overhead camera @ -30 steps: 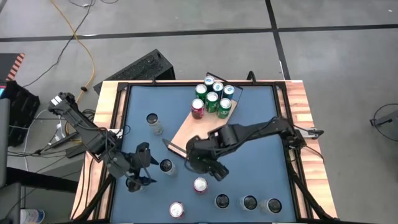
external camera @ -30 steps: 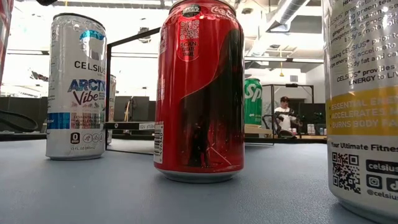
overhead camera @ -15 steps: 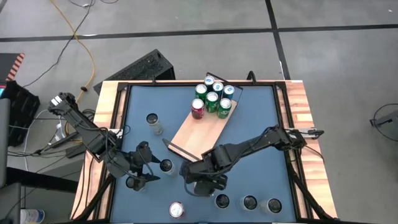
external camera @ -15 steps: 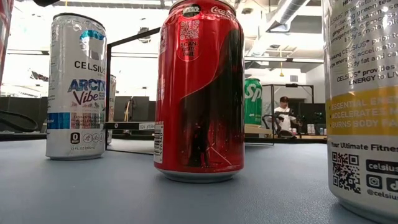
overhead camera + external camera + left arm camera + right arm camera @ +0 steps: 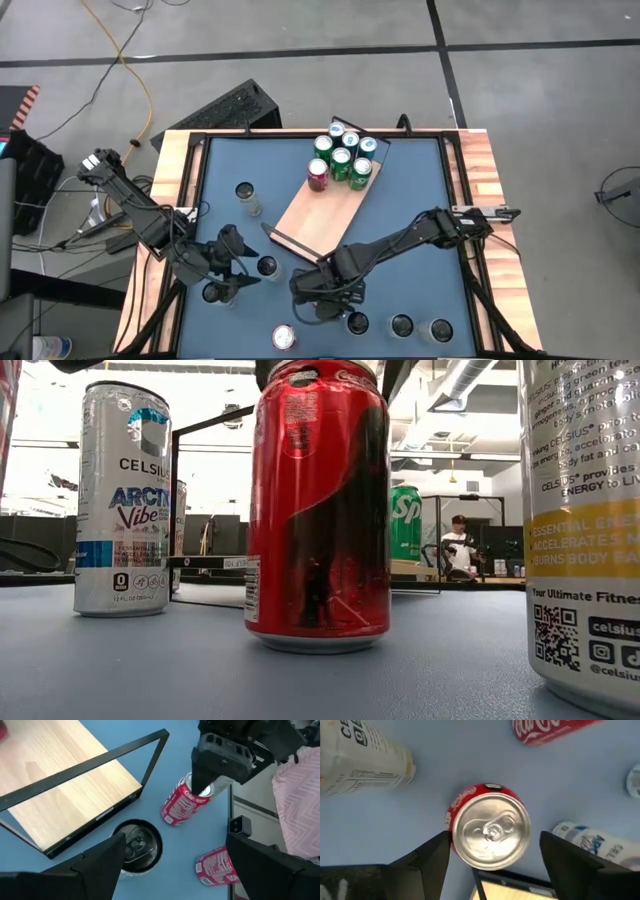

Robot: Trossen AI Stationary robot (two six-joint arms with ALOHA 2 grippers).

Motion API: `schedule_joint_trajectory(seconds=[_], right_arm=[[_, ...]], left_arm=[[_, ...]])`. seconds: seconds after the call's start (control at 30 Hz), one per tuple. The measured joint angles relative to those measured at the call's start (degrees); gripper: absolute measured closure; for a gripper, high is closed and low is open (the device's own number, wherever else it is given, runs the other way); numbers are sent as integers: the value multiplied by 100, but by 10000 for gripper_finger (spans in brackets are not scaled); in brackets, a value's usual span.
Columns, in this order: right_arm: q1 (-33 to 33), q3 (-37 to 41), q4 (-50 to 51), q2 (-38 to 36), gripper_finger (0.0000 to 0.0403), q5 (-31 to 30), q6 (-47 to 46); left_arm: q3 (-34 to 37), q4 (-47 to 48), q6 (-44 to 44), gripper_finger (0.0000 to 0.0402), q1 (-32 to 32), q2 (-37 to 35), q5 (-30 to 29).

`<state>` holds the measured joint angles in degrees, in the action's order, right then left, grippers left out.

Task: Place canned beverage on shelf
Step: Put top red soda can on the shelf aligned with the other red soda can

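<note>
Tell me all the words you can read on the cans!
"CELSIUS", "ARCTIC Vibe": silver can.
"CELSIUS", "ESSENTIAL ENERGY", "ACCELERATES", "BURNS BODY FAT", "Your Ultimate Fitness": white-and-yellow can.
"Sp", rest hidden: green can.
Coca-Cola script: red can, which the right gripper is over.
Small print and the QR code: too small to read.

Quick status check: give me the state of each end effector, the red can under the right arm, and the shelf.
Right end effector: open, straddling the red can, not closed.
Red can: upright on the table, ungrasped.
Left end effector: open, empty, beside a silver can.
Shelf: seven cans at its far end.
</note>
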<state>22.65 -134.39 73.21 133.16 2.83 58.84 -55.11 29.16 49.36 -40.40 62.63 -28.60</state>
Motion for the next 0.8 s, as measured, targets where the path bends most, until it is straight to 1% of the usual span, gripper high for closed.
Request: schedule_joint_trajectory(seconds=[0.33, 0.47, 0.8], right_arm=[[-12, 22, -254, 18, 108, 9, 133], [-17, 81, -211, 20, 108, 29, 125], [-19, 86, -319, 29, 108, 280, 149]], left_arm=[[0, 9, -2, 72, 0, 1, -229], [0, 7, -17, 72, 0, 0, -316], [0, 7, -24, 72, 0, 2, -371]])
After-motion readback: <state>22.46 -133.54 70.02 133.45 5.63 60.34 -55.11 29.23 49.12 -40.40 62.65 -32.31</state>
